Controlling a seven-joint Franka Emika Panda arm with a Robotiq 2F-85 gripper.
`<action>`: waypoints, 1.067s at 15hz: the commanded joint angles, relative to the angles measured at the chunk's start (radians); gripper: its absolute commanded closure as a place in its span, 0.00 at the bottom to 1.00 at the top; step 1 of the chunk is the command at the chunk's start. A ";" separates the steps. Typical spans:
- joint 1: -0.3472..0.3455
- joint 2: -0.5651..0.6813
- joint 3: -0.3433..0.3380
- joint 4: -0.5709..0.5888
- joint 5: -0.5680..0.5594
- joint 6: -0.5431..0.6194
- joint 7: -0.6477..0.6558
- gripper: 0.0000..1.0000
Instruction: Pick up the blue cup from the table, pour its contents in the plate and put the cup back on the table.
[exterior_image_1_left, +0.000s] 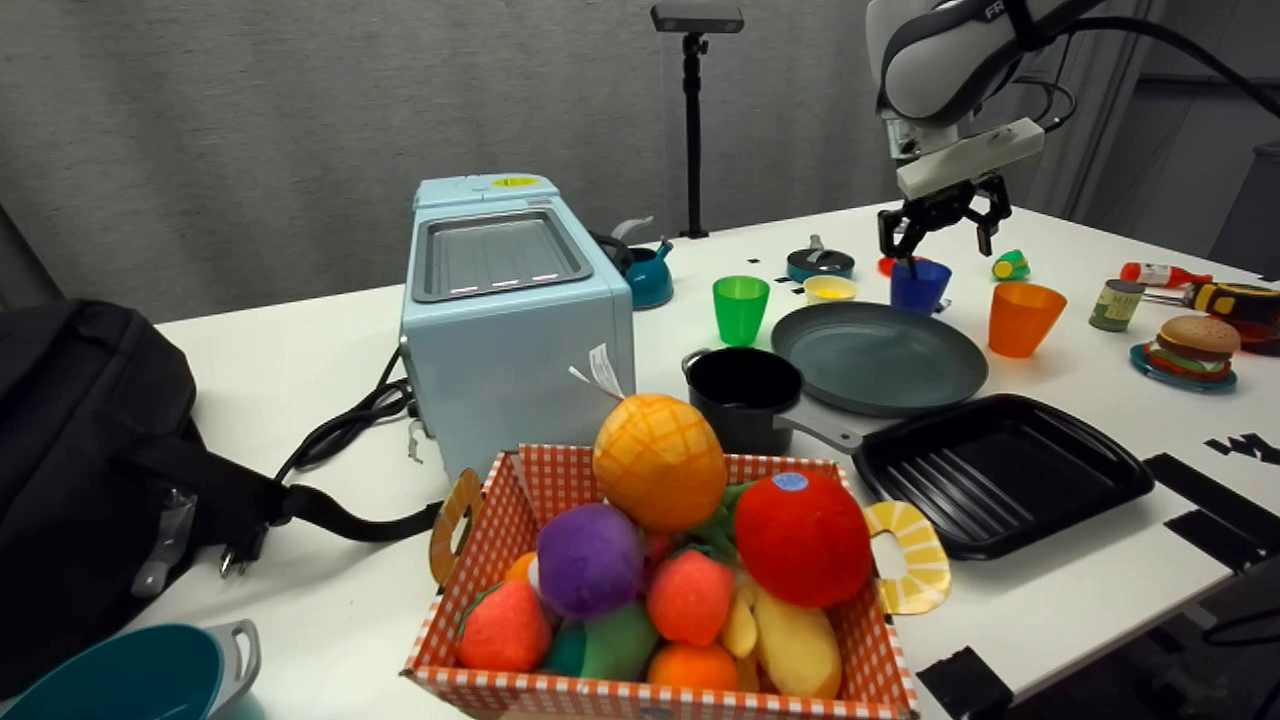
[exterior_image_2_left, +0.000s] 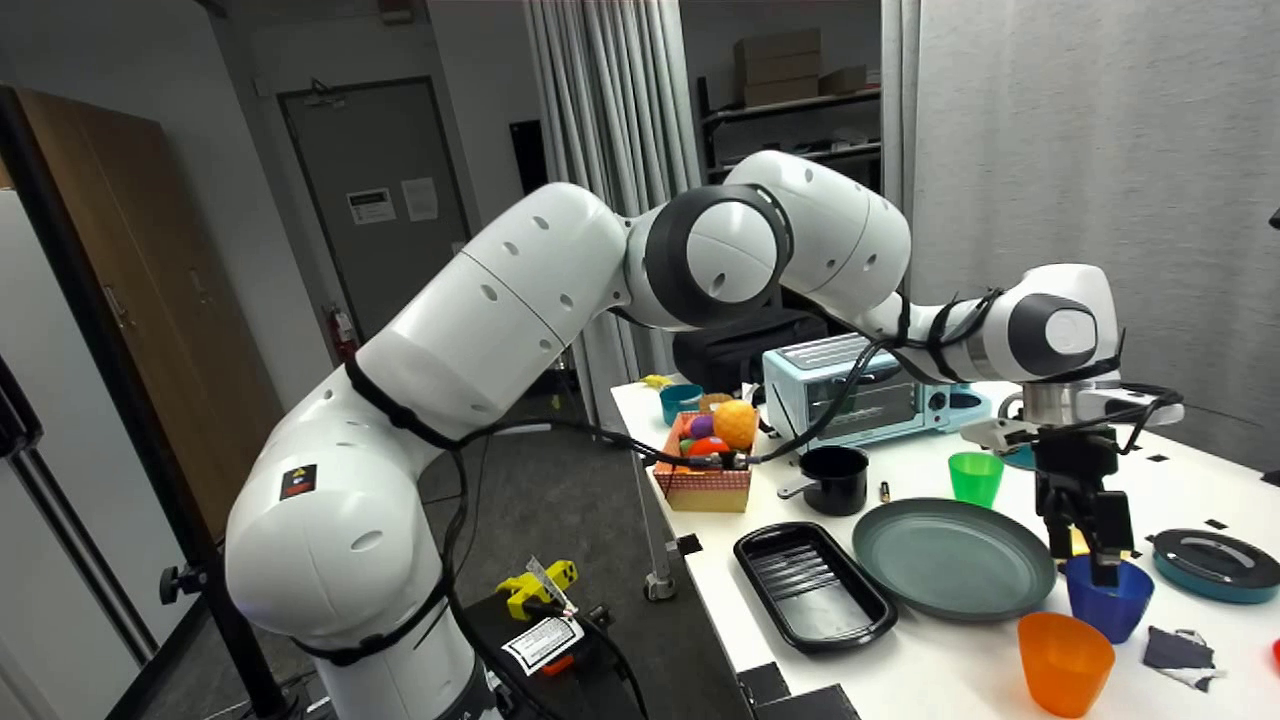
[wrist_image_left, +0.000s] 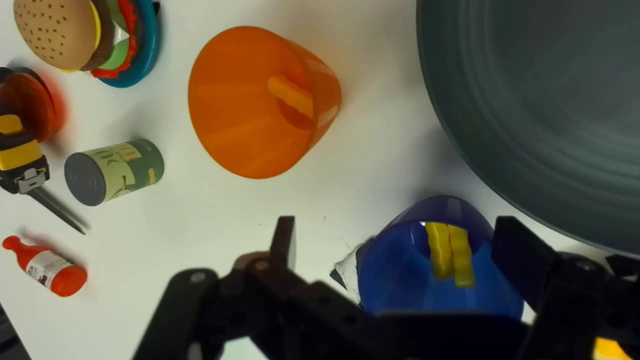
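Note:
The blue cup (exterior_image_1_left: 925, 290) stands upright on the white table (exterior_image_1_left: 330, 610) beside the plate. It shows in an exterior view (exterior_image_2_left: 1112, 605) and in the wrist view (wrist_image_left: 405, 280). Two yellow pieces (wrist_image_left: 442, 252) lie inside it. The dark grey plate (exterior_image_1_left: 880, 360) is bare and also shows in the wrist view (wrist_image_left: 545, 100). My gripper (wrist_image_left: 396, 220) is open above the cup. In the wrist view the right finger overlaps the cup's side; the left finger is apart from it. I cannot tell whether the right finger touches it. The gripper's body hides the cup's near rim.
An orange cup (wrist_image_left: 255, 105) with a yellow piece stands near the blue cup. A green cup (exterior_image_1_left: 740, 308), black pot (exterior_image_1_left: 745, 400) and black ridged tray (exterior_image_1_left: 1005, 470) surround the plate. A yellow bowl (exterior_image_1_left: 830, 290) and lidded teal pan (exterior_image_2_left: 1215, 565) are close by.

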 joint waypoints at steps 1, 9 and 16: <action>-0.023 0.084 0.008 0.161 0.040 -0.092 -0.002 0.00; -0.042 0.193 0.006 0.363 0.068 -0.164 0.066 0.00; -0.031 0.283 0.001 0.477 0.051 -0.157 0.190 0.00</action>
